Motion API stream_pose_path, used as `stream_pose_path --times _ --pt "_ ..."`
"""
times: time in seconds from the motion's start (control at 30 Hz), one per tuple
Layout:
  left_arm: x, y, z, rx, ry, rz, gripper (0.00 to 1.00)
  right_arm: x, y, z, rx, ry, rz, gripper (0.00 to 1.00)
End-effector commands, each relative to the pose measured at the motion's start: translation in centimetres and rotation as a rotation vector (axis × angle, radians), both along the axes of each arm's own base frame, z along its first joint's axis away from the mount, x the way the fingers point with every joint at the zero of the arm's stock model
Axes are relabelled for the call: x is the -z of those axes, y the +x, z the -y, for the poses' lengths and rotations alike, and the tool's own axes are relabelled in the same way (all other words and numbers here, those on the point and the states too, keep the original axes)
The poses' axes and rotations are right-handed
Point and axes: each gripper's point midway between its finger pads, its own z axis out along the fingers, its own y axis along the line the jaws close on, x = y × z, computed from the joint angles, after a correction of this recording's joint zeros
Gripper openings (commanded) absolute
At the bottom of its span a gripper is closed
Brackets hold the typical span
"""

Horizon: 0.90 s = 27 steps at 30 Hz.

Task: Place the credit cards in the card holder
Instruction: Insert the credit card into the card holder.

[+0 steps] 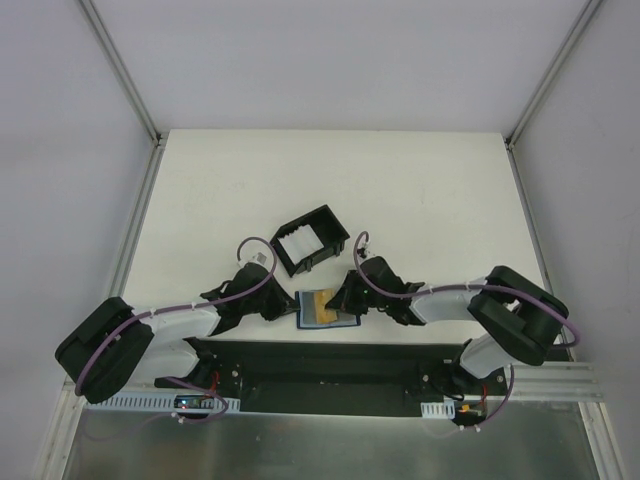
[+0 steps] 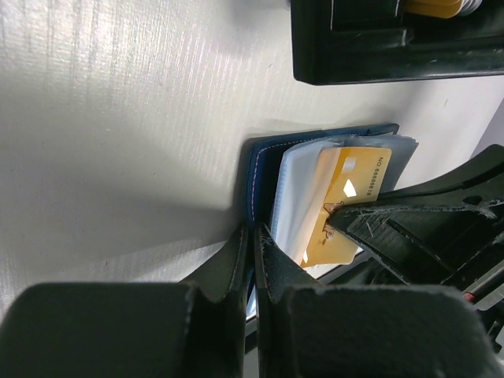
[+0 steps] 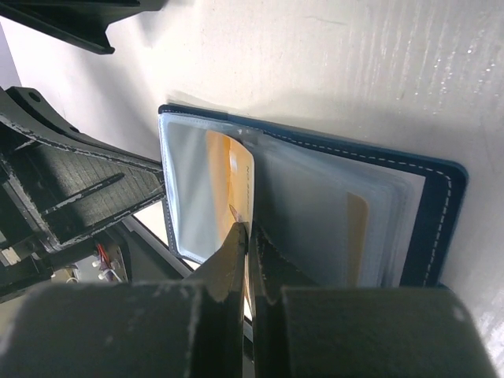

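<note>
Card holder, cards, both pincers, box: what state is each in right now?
card holder, lying open
yellow card, partway into a sleeve
tan card, seated in a sleeve
left pincer, shut on the card holder's edge
right pincer, shut on the yellow card
black box frame, untouched

Matt stitched card holder (image 3: 441, 197), glossy plastic sleeves (image 3: 315, 213)
</note>
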Motion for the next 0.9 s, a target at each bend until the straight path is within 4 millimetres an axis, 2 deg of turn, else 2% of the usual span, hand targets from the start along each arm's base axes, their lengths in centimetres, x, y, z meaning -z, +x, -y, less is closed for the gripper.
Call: stream_pose_path --times 0.0,0.1,0.27,0.4,0.47,0.57,0.63,0.77,0.87 --pt "3.7 -2.9 -3.0 -0.001 0.146 -0.122 0.00 3.9 -1.7 2.1 -0.007 -0.166 -0.077 0.00" --pt "3.6 -2.6 -2.8 -0.006 0.141 -0.115 0.00 3.7 -2.0 1.6 -0.021 -0.174 -0.082 0.01" --pt "3.6 -2.6 -2.7 -0.001 0.142 -0.117 0.00 3.4 -1.9 2.0 -0.011 -0.216 -0.078 0.12" --pt "3.7 -2.7 -2.7 0.000 0.145 -0.120 0.00 2.8 -1.4 3.3 0.016 -0.269 -0.044 0.22" --pt "3.7 -2.7 -2.8 0.002 0.146 -0.120 0.00 2.7 -1.0 4.3 0.039 -0.322 -0.020 0.30" --pt "3.7 -2.7 -2.7 0.005 0.147 -0.120 0.00 2.5 -1.2 5.3 0.035 -0.384 -0.023 0.33" --pt "3.6 -2.6 -2.6 0.007 0.144 -0.117 0.00 2.3 -0.6 6.3 0.045 -0.449 0.019 0.42" --pt "3.6 -2.6 -2.6 0.008 0.145 -0.117 0.00 1.3 -0.1 7.2 0.043 -0.544 0.064 0.44" --pt "3.5 -2.6 -2.6 0.009 0.144 -0.114 0.00 0.8 -0.2 6.4 0.015 -0.535 0.073 0.44"
